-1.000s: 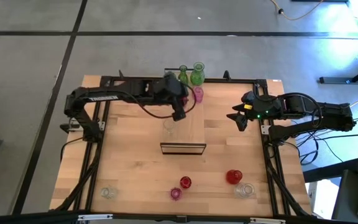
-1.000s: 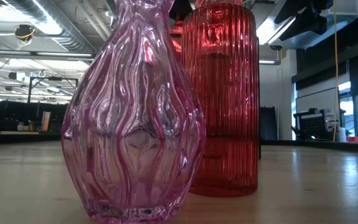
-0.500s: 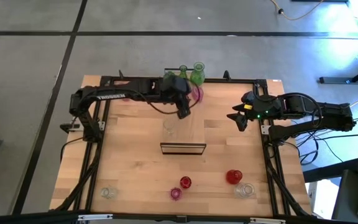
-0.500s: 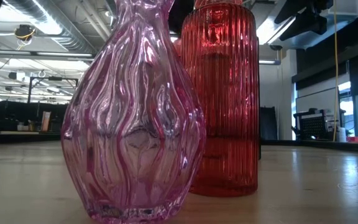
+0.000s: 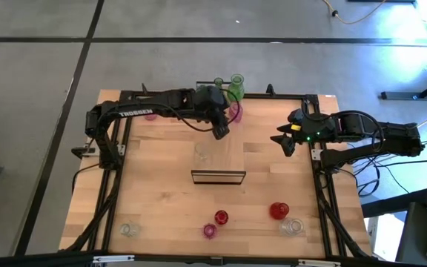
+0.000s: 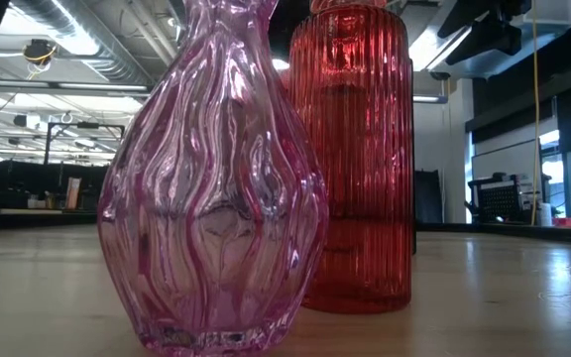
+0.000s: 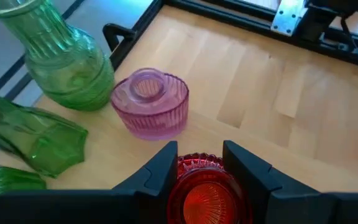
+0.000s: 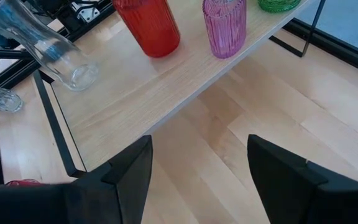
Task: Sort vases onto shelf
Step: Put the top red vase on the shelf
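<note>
Three green vases [image 7: 55, 68] at shelf [image 7: 278, 93] edge

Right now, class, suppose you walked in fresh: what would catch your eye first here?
Probably the pink vase and ribbed red vase filling the low view, standing close together on the table. Next, the left hand over the shelf's far end, shut on a red vase beside the green vases.

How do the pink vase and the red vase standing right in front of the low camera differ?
The pink vase bulges into a round, wavy body; the red vase is a straight cylinder with fine vertical ribs. The pink one stands nearer the camera, partly hiding the red one. Both are upright, see-through glass.
</note>
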